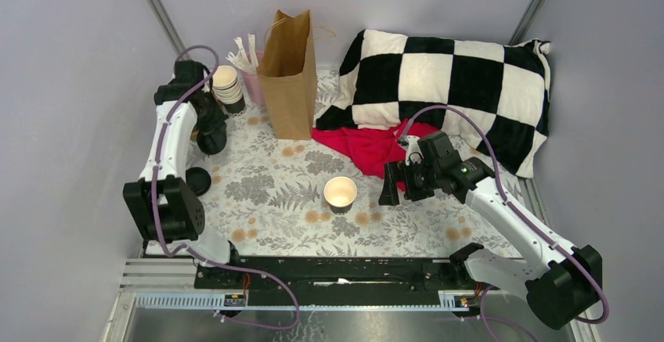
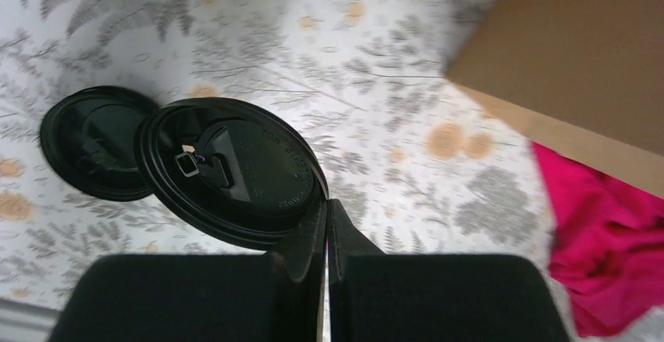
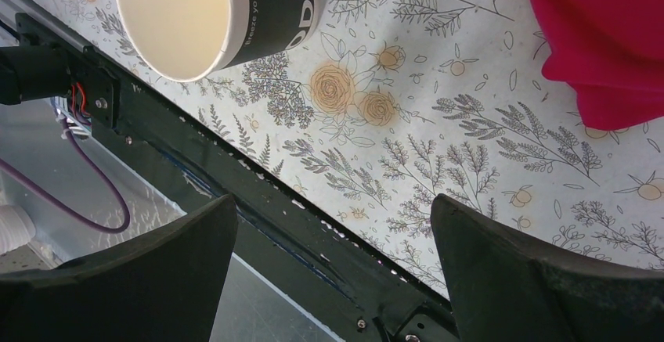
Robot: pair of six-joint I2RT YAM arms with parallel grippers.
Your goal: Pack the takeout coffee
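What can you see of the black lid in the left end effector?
The black lid is round, glossy plastic, with a raised rim, embossed lettering around a recessed centre and a small sip tab. The left end effector, shut, pinches its rim at one edge, and it looks lifted and tilted above the floral tablecloth. In the left wrist view it overlaps a second black lid lying flat on the cloth; whether the two touch cannot be told.

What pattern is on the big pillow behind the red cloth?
Black and white checks cover the large plush pillow, clearest in the top external view.
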